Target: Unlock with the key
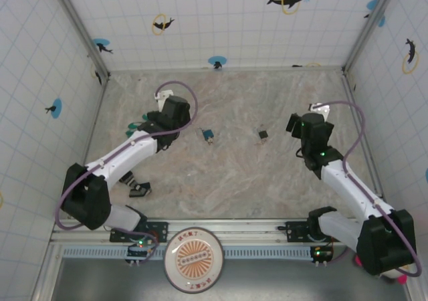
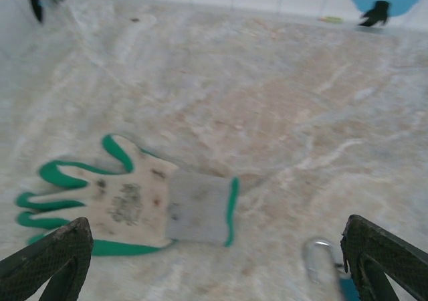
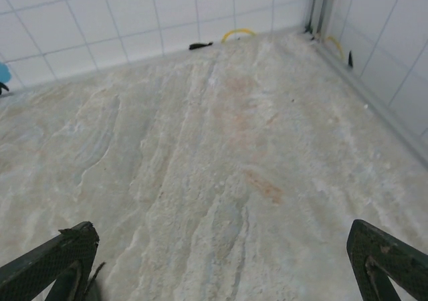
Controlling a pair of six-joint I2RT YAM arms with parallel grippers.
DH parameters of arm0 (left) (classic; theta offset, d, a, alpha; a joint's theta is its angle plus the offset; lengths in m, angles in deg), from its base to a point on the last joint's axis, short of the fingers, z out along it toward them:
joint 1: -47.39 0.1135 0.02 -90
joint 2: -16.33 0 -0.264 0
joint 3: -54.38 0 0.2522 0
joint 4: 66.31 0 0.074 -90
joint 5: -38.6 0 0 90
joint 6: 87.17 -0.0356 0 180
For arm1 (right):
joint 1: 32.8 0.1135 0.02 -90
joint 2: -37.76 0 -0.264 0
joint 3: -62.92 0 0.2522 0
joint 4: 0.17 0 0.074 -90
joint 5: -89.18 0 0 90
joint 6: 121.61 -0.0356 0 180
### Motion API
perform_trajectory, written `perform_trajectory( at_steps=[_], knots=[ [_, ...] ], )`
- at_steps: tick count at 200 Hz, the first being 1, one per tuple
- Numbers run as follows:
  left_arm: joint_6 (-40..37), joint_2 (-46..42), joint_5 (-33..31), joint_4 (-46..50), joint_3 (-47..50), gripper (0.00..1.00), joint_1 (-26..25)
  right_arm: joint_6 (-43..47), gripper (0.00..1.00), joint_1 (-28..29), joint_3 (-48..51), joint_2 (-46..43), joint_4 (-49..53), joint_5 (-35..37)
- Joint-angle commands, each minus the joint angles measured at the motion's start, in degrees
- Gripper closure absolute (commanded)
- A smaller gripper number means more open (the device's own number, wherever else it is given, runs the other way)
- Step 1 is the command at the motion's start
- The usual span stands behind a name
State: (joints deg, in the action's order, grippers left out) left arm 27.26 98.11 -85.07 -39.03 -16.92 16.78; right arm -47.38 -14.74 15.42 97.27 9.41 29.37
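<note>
A small blue padlock (image 1: pixel 208 136) lies on the marbled table between the two arms. Its silver shackle (image 2: pixel 321 259) appears blurred in the left wrist view, just inside the right fingertip. The small dark key (image 1: pixel 263 134) lies on the table to the padlock's right. My left gripper (image 1: pixel 172 114) (image 2: pixel 215 233) hovers left of the padlock, open, with nothing between its fingers. My right gripper (image 1: pixel 302 124) (image 3: pixel 221 237) hangs to the right of the key, open and holding nothing.
A white work glove with green trim (image 2: pixel 130 204) (image 1: pixel 137 124) lies flat just left of the left gripper. A small black object (image 1: pixel 138 188) sits by the left arm's base. Tiled walls enclose the table (image 1: pixel 234 174) on three sides.
</note>
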Motion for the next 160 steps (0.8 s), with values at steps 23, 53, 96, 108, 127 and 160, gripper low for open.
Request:
perform_trajectory(
  at_steps=[23,53,96,108,127,160],
  knots=[
    [-14.5,-9.2,-3.9,-25.5,15.2,0.03,8.5,9.6,0.01,-1.0,9.1,-4.1,-17.5,15.2],
    [-18.6,-12.0,0.0,-33.4,21.6,0.03,14.9,11.5,0.01,-3.4,10.8,-3.1,-18.1,18.1],
    [-21.9,-8.2,0.6,-50.2,30.1,0.03,19.3,10.6,0.01,-6.6,16.2,1.7,-30.0,17.9],
    [-22.5,-5.4,0.8,-52.2,30.6,0.03,20.4,10.5,0.01,-7.2,16.9,3.7,-32.4,16.4],
    [-24.5,-0.8,-1.2,-58.4,32.2,0.03,20.8,10.7,0.01,-7.7,18.3,6.6,-37.1,15.6],
    [-26.5,4.6,-0.5,-80.4,40.2,0.03,21.4,10.7,0.01,-10.1,20.0,8.9,-43.4,12.2]
  ],
)
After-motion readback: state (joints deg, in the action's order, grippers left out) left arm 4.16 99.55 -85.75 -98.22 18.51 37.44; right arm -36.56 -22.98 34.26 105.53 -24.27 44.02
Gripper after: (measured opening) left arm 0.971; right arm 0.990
